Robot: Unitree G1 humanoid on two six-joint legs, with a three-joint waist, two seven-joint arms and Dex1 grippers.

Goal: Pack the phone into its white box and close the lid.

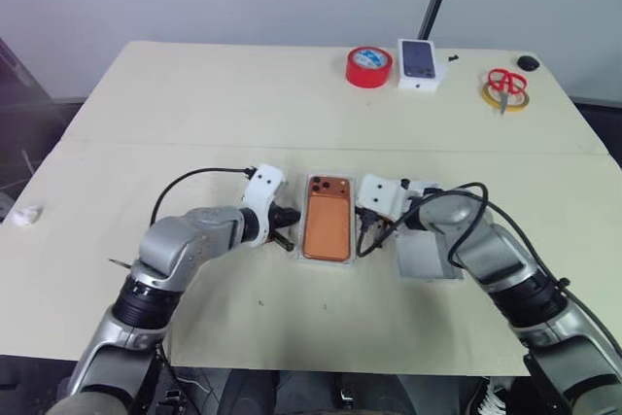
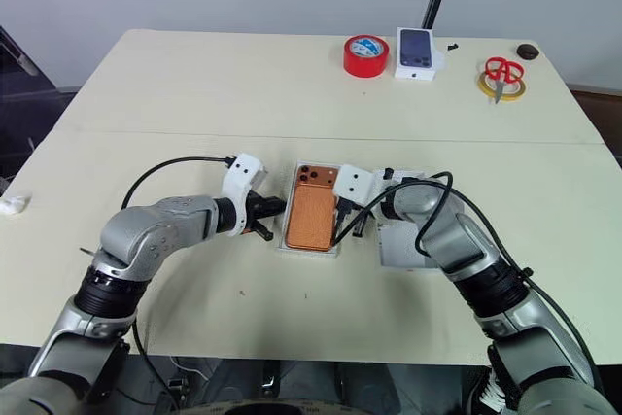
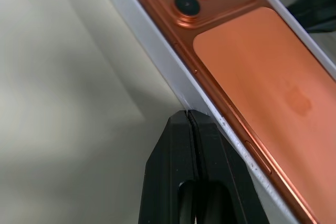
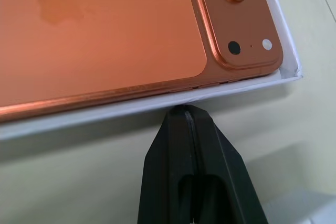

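The copper-orange phone lies back up inside the white box at the middle of the table, its three lenses toward the far end. My left gripper is shut and empty, its tip against the box's left outer wall. My right gripper is also shut and empty, its tip at the box's right outer wall near the lens end. Just right of the box, partly under my right forearm, lies a shallow white rectangular piece. I cannot tell whether it is the lid.
At the far edge stand a red tape roll, a small white box with a dark phone picture, and red scissors on a yellow ring. A small white scrap lies at the left edge.
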